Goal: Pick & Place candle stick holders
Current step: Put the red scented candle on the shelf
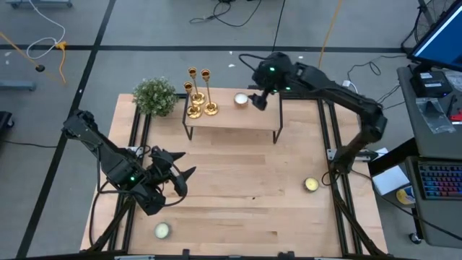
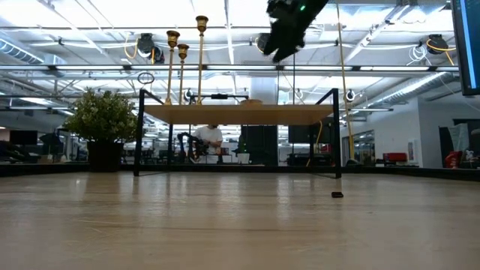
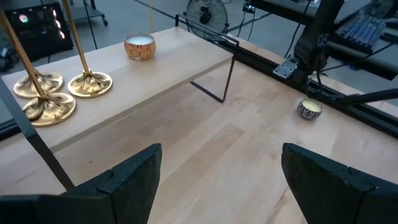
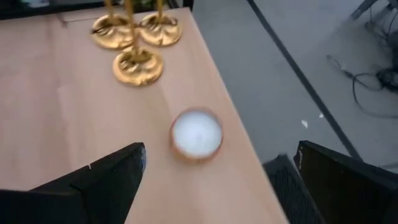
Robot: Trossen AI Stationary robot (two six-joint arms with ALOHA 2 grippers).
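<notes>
Three gold candle stick holders (image 1: 199, 92) are standing upright in a tight cluster at one end of a small raised shelf (image 1: 231, 118) on black legs, their round bases nearly touching; in the low view their stems (image 2: 182, 71) are rising well above the shelf top. A short candle (image 1: 241, 100) is sitting on the same shelf, apart from the cluster toward the other end. The right gripper (image 1: 258, 101) is hovering over the shelf just beside that candle, fingers spread fully wide and holding nothing; the right wrist view is showing the candle (image 4: 196, 134) between and below the two fingers (image 4: 93, 180), with the three gold bases (image 4: 137, 43) farther on, untouched. The left gripper (image 1: 180, 173) is waiting high over the wooden surface (image 1: 238, 209) in front of the shelf, well apart from the holders, fingers standing wide and empty. Two more candles are lying on the surface, one (image 1: 311, 185) toward the right arm's side, one (image 1: 162, 230) near the front edge. A small green plant (image 1: 155, 96) is standing just beside the shelf's holder end.
</notes>
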